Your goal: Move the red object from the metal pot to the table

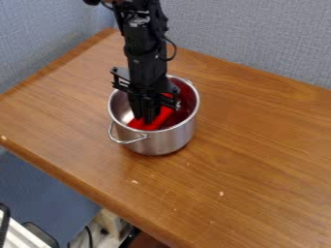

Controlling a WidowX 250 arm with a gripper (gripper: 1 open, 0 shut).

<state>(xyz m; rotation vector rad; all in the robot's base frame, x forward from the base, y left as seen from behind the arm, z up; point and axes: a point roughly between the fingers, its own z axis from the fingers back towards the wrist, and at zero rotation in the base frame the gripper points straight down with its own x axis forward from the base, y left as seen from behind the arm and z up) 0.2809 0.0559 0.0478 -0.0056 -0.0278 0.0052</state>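
The metal pot [171, 141] stands on the brown wooden table [265, 145], left of its middle. Inside it lies the red object [169, 115], showing on the right side of the bowl and partly hidden by the arm. My black gripper [145, 112] comes straight down from above into the pot. Its fingers are drawn together on the red object, whose lower part stays hidden behind the pot wall.
A loop handle [119, 139] sticks out at the pot's front left. The table's front edge [77, 189] runs diagonally close by, with the floor below it. A grey-blue wall [52, 29] rises behind the table.
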